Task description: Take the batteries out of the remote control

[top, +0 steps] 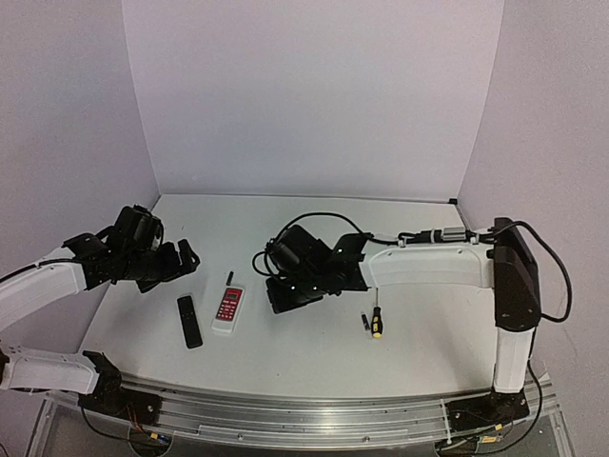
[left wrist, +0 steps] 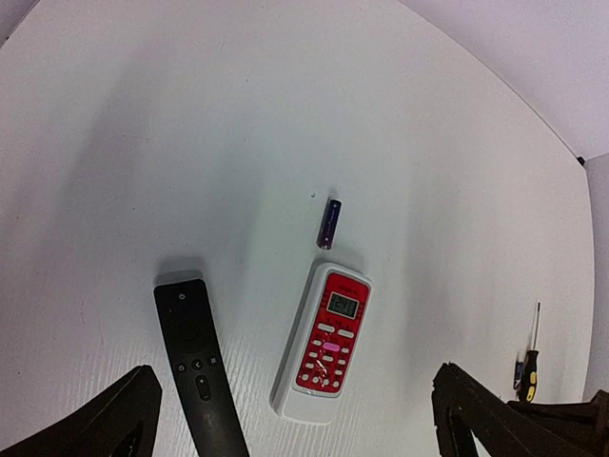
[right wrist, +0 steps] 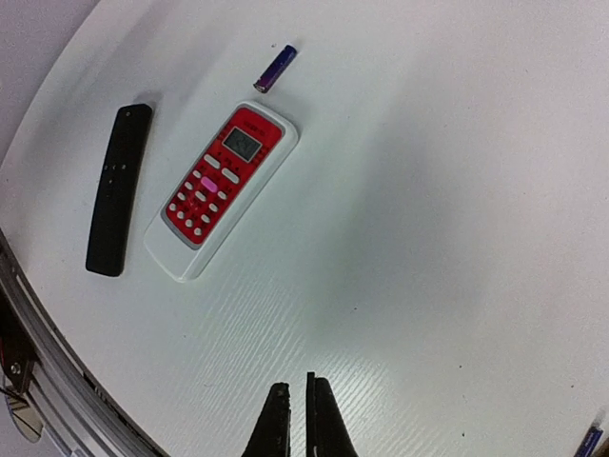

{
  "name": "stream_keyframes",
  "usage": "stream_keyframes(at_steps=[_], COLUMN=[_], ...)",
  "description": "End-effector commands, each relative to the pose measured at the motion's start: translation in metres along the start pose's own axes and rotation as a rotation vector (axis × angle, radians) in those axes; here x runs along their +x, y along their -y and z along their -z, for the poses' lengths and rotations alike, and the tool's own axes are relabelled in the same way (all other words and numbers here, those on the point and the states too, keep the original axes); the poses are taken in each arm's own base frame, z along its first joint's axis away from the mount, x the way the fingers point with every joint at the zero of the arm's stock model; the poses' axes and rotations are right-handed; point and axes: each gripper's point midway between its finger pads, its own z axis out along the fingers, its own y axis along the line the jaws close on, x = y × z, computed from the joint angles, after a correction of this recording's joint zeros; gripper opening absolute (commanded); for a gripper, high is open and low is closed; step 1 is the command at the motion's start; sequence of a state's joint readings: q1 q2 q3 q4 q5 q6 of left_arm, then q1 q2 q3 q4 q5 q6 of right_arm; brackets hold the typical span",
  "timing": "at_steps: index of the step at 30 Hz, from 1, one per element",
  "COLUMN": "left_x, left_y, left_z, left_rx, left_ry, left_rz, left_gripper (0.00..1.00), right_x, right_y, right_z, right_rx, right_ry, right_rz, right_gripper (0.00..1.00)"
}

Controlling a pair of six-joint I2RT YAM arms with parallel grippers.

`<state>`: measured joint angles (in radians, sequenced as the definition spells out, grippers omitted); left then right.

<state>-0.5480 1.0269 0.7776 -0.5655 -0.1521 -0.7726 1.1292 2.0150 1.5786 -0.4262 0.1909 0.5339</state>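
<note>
The slim black remote control (top: 189, 321) lies flat on the white table, buttons up; it also shows in the left wrist view (left wrist: 200, 371) and the right wrist view (right wrist: 116, 188). One dark purple battery (left wrist: 329, 223) lies loose just beyond the white remote, also in the right wrist view (right wrist: 275, 68). A second battery (right wrist: 588, 441) lies by the screwdriver. My left gripper (left wrist: 295, 440) is wide open and empty, above the remotes. My right gripper (right wrist: 296, 424) is shut and empty, over bare table to the right of the remotes.
A white remote with a red button panel (top: 227, 307) lies right next to the black one. A yellow-and-black screwdriver (top: 377, 322) lies under my right arm. The table's near edge carries a metal rail (top: 304, 414). Walls close in the back and sides.
</note>
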Motion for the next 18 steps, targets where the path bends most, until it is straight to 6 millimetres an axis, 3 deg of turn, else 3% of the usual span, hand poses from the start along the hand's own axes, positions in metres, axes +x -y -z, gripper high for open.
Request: stream_keyframes(at_steps=[1,4,8,10,13,18], left_x=[-0.003,0.002,0.005,0.004,-0.007,-0.054], left_y=[0.015,0.015,0.013,0.009,-0.004,-0.067], left_z=[-0.005,-0.008,-0.01,-0.011,-0.016,-0.026], left_rx=[0.053,0.057,0.062,0.045,-0.022,-0.151], left_ry=[-0.019,-0.037,-0.04,-0.026,0.032,0.169], left_rz=[-0.045,-0.039,-0.03,-0.01,0.005,0.126], left_gripper=[1.0,1.0,1.0,1.0,1.0,1.0], right_x=[0.001,0.001,0.002,0.005,0.01,0.038], right_y=[-0.002,0.007,0.032,0.063,0.123,0.255], right_z=[0.023,0.029,0.041,0.046,0.064,0.122], right_rx=[-0.023,0.0,0.04,0.094,0.165,0.448], right_ry=[0.013,0.029,0.042,0.047,0.057,0.144], right_rz=[-0.02,-0.028,-0.065,-0.108,-0.202,-0.258], right_gripper=[0.08,0.19,0.49,0.63,0.75,0.87])
